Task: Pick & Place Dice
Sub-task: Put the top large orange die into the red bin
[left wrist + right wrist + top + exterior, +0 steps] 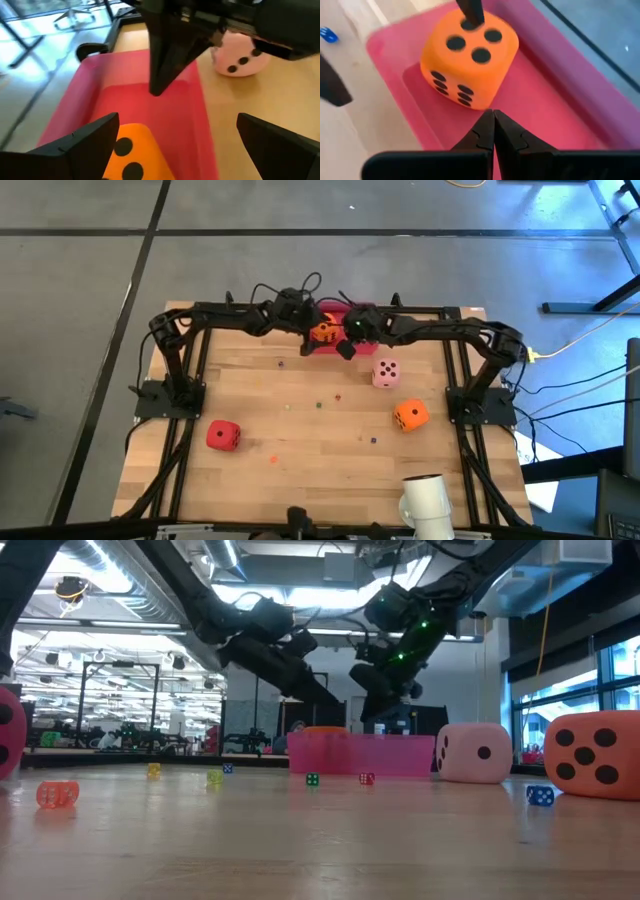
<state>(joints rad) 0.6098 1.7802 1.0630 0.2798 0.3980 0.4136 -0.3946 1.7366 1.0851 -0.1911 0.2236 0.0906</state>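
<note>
Starting on the left of the table in the high view: the red die [223,435] sits alone near the front edge, well apart from either arm, untouched. A scatter of tiny dice [320,404] dots the wood in the middle.

Up at the far edge, the left gripper [318,338] hangs over the pink tray [331,306] with its fingers spread wide and nothing between them. Below it, inside the tray, lies one orange die [469,55] (pips up, resting flat on the tray floor). In the left wrist view that die shows just under the open fingers, slightly toward one finger. That reads to me as a placement just completed: one die delivered, three to go.

Moving right: the right gripper [347,346] hovers at the tray's near edge, fingers pressed together and empty, its tips pointing at the orange die from just beside it.

Farther right, the pale pink die [386,373] lies near the right gripper, and the second orange die [410,415] is beyond it toward the front.

Next move, as I judge it: the left arm must lift clear of the tray, and the right gripper must open its fingers before dropping onto the pink die, its nearest target.
</note>
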